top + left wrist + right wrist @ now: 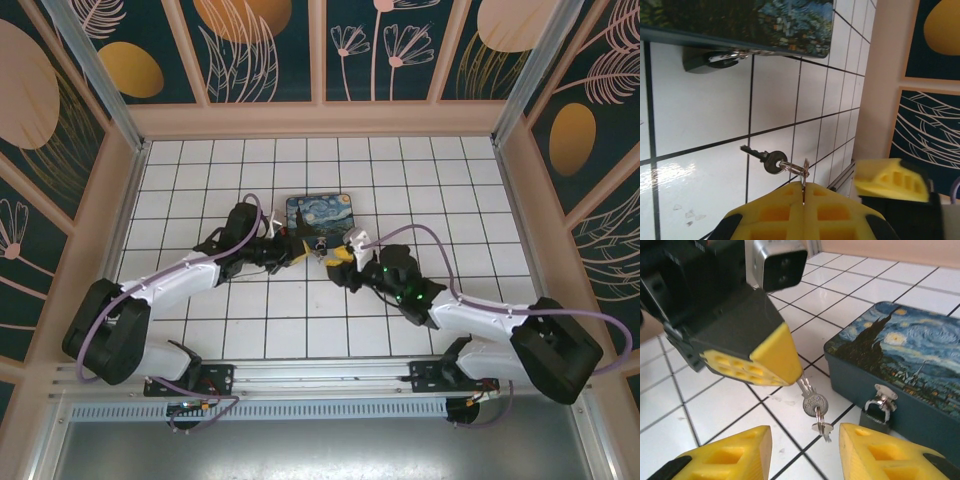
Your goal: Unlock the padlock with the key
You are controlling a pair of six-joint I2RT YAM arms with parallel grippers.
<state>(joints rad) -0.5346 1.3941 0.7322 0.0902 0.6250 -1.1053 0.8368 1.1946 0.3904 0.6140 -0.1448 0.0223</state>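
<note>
Though near box edge [850, 362], key [814, 403] apart from padlock [875, 419]

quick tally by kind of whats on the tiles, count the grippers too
tin box: 1
padlock: 1
keys: 2
grippers: 2 (left gripper, right gripper)
total: 6
</note>
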